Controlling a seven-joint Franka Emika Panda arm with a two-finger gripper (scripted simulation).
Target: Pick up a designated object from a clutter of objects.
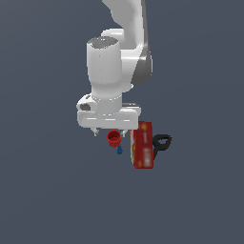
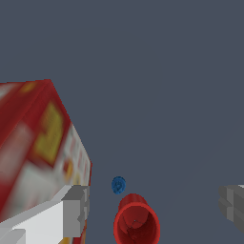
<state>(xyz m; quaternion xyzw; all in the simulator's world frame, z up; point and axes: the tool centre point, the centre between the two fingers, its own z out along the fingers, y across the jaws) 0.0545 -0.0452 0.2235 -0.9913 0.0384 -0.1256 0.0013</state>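
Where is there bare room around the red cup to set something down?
Open floor lies on the exterior view's left of the red cup and blue piece. It is crowded on the right: the red box, then the black clamp.

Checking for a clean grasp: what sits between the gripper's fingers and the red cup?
Nothing. In the wrist view the red cup stands between the open gripper's fingers, with bare floor on each side.

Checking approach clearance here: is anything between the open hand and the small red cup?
Nothing visible does. The red cup lies in the gap between the hand's fingers. The red box sits just outside one finger, and the blue piece lies beyond the cup.
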